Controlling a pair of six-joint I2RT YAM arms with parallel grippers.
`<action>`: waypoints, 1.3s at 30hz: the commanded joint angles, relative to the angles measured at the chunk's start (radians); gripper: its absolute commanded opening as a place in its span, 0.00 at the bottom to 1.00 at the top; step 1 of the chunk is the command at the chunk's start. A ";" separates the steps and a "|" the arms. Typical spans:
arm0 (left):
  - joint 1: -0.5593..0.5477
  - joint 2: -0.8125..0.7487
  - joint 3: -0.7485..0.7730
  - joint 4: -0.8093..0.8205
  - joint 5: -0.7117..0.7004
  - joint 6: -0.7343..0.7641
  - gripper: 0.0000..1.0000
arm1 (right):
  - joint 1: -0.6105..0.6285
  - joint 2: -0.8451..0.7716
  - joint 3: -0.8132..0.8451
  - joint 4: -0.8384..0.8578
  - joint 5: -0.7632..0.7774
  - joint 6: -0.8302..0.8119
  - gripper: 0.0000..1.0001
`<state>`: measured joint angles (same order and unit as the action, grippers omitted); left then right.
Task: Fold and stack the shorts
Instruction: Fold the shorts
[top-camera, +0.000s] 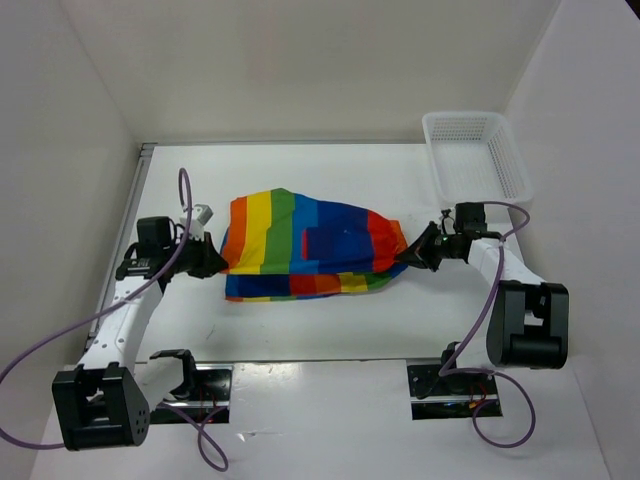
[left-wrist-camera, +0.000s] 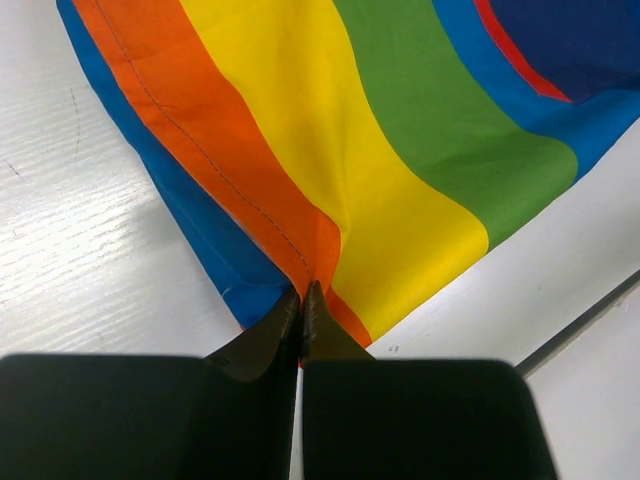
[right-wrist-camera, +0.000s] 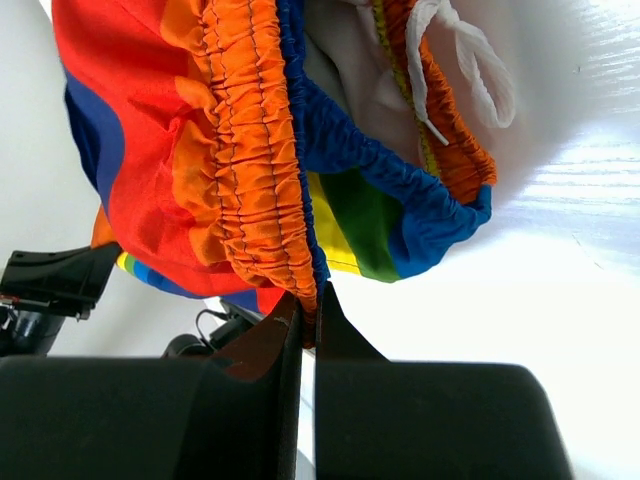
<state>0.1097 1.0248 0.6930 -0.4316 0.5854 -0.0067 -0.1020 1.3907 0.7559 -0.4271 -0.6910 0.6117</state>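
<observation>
- Top external view: the shorts (top-camera: 305, 245) are stretched over the table (top-camera: 320, 330) between the 2 grippers. Their long axis runs from the left gripper (top-camera: 212, 262) across to the right gripper (top-camera: 408, 252), with the stripes lying crosswise to it.
- The gathered waistband end points at the right gripper, and the hem end points at the left gripper.
- Only the left wrist view shows the left fingers pinched together on the hem at the orange stripe. Yellow and green fan out ahead of the tips, with a blue layer beneath.
- Only the right wrist view shows the right fingers clamped on the ruffled orange waistband. The white drawstring (right-wrist-camera: 465, 70) hangs in the opening, up and right of the tips.
- A white mesh basket (top-camera: 478, 155) stands beyond the right gripper, apart from it.
</observation>
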 joint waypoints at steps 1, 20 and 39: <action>0.007 -0.032 -0.009 0.004 -0.022 0.007 0.00 | -0.011 -0.038 -0.006 -0.019 0.039 -0.001 0.00; 0.007 0.057 -0.032 -0.054 -0.032 0.007 0.00 | -0.011 -0.076 -0.026 -0.096 0.131 0.077 0.00; 0.007 0.118 0.194 -0.179 -0.064 0.007 0.96 | -0.022 -0.094 0.084 -0.157 0.246 0.086 0.74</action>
<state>0.1127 1.1416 0.7994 -0.6353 0.5236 -0.0044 -0.1184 1.3354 0.7525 -0.5655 -0.4919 0.7059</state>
